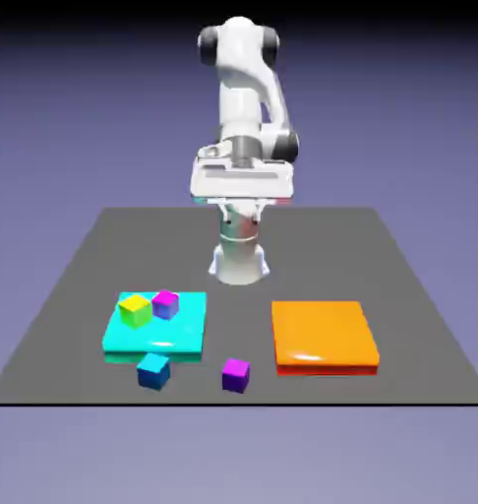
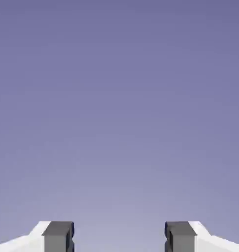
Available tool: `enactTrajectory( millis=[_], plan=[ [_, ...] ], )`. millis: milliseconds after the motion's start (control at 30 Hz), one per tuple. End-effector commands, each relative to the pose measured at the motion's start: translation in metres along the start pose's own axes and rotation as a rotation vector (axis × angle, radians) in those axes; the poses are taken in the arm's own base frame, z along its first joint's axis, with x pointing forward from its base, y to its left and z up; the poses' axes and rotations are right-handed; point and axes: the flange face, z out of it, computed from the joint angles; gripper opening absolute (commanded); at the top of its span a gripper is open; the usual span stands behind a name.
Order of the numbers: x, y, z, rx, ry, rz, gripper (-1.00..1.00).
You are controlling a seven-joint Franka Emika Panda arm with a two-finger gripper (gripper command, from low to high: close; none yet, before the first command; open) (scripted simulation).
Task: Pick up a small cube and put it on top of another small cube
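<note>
Four small cubes sit near the front of the grey table (image 1: 86,266) in the exterior view. Two of them rest on a flat cyan slab (image 1: 174,337) toward that view's left: a yellow-green cube (image 1: 135,310) and, just beside it on its right, a magenta-topped cube (image 1: 165,303) with purple sides. Off the slab, right at its front edge, stands a blue-teal cube (image 1: 153,370). The small cube (image 1: 236,374), magenta on top with darker violet sides, stands alone on the bare table between the cyan slab and a flat orange slab (image 1: 322,335) on the exterior view's right, nearer the front edge than either slab's middle. The white arm rises at the far side of the table, its hand held high above the surface and well apart from every cube. In the hand view the gripper (image 2: 119,238) shows its two grey fingertips (image 2: 58,237) set wide apart at the bottom edge, with nothing between them; only the plain blue-violet backdrop fills the rest of that view.
</note>
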Motion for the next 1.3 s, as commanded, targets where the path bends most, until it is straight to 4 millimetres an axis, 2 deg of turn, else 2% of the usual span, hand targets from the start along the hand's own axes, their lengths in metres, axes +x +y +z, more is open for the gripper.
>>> enactTrajectory(
  millis=[0, 300, 600, 833, 1067, 1167, 1233, 1267],
  plan=[
    [0.004, -0.002, 0.01, -0.03, -0.031, 0.012, 0.0],
    [0.033, -0.008, 0.103, -0.295, -0.308, 0.122, 0.0],
    [0.037, 0.006, 0.199, -0.56, -0.585, 0.225, 0.0],
    [0.025, 0.029, 0.269, -0.765, -0.8, 0.297, 0.0],
    [-0.001, 0.061, 0.331, -0.97, -1.016, 0.358, 0.0],
    [-0.015, 0.076, 0.355, -1.058, -1.109, 0.379, 0.0],
    [-0.018, 0.078, 0.358, -1.071, -1.123, 0.382, 0.0],
    [-0.031, 0.087, 0.363, -1.07, -1.123, 0.382, 0.0]
  ],
)
